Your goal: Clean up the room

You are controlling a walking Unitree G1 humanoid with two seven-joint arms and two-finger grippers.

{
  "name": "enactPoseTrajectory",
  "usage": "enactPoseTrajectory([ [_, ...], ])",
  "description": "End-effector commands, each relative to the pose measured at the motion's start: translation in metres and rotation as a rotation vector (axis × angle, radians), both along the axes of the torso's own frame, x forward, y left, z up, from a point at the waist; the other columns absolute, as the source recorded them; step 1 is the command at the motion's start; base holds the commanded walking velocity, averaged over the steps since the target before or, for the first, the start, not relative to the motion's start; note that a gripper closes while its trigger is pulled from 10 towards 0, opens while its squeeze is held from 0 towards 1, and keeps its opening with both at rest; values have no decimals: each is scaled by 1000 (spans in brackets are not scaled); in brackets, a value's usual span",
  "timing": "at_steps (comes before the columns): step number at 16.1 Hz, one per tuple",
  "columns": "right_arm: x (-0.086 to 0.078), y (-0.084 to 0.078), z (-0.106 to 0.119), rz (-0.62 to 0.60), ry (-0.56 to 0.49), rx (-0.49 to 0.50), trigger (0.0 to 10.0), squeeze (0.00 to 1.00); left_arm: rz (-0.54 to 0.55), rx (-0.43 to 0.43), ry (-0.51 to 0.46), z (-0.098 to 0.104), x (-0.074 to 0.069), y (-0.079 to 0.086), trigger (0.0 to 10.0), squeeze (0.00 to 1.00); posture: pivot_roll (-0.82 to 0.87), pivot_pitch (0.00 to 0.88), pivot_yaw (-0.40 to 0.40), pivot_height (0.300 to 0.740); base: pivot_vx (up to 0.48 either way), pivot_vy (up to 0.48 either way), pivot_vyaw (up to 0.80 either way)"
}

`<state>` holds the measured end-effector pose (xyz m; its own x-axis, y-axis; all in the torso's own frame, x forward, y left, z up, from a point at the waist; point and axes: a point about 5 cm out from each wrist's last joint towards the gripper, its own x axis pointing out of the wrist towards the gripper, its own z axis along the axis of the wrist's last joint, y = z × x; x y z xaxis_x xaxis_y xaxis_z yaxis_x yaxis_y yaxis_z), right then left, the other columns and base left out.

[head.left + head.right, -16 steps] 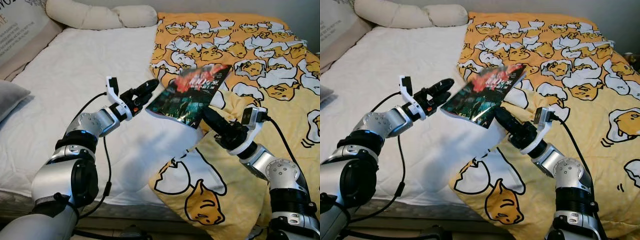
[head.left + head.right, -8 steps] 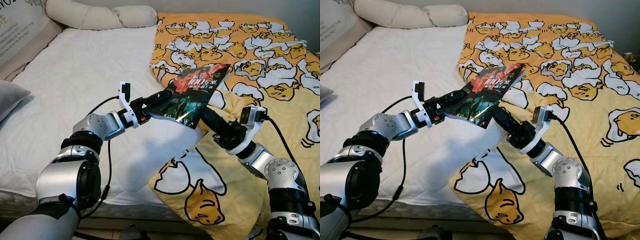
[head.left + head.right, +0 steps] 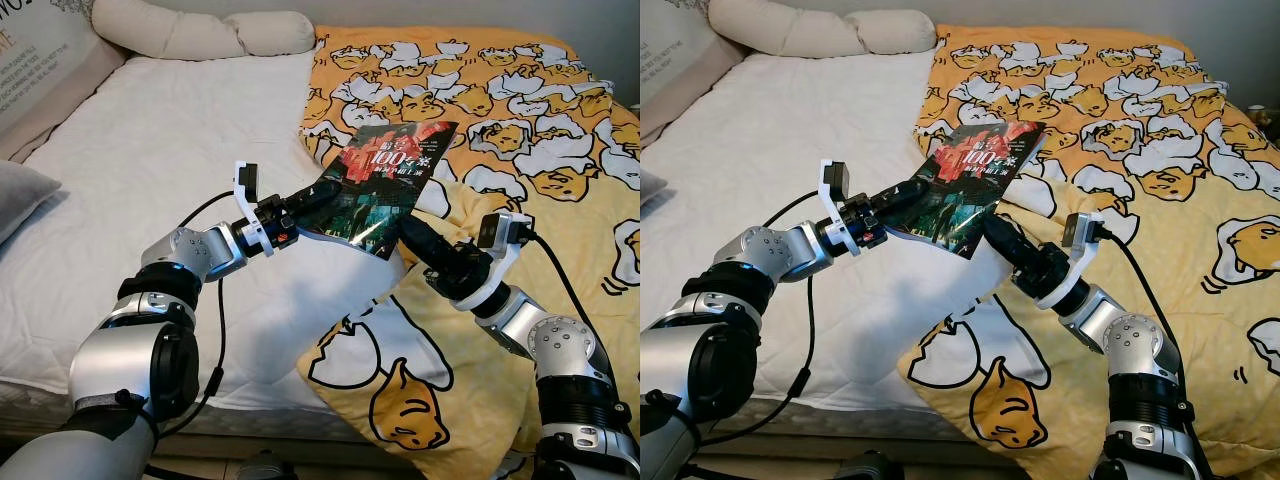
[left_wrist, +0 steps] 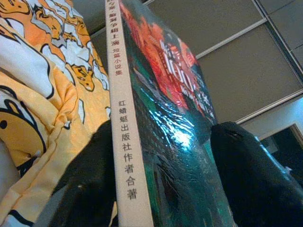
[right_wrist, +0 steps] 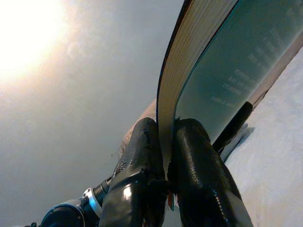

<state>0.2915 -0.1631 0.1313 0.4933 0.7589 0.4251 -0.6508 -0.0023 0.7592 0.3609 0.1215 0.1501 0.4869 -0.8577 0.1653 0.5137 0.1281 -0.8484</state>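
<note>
Book [image 3: 385, 190] sat mid-frame in the left eye view, held up off the bed [image 3: 150, 170], tilted, glossy dark cover with red art and white "100" title facing up. Both hands were at it. Left hand [image 3: 310, 200] came in from the lower left of the frame and had its open fingers around the book's left edge: in the left wrist view one black finger [image 4: 90, 184] lay behind the white spine, the other [image 4: 258, 175] over the shiny cover, so it was still open around the book. Right hand [image 3: 408, 232] came from the lower right of the frame and pinched the book's lower right corner; the right wrist view showed its fingers [image 5: 142, 156] clamped either side of the page edge and back cover, closed on the book.

Below the book, white sheet covered the left half of the bed. Yellow duvet [image 3: 500, 110] with cartoon egg print filled the upper right and ran down the right side, its edge folded over at lower centre. Long cream pillow [image 3: 190, 30] lay across the top left. Grey cushion [image 3: 20, 195] at the far left edge. Black cable ran along each forearm.
</note>
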Motion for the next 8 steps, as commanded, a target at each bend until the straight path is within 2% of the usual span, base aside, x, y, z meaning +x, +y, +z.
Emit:
enactPoseTrajectory([
  [1,1,2,9,16,-51,7,0,0,-13,15,-26,3,0,2,0,0,52,0,53,740,0,0,0],
  [8,2,2,8,14,-55,-5,0,0,16,-50,-54,8,0,12,0,0,57,0,52,740,0,0,0],
])
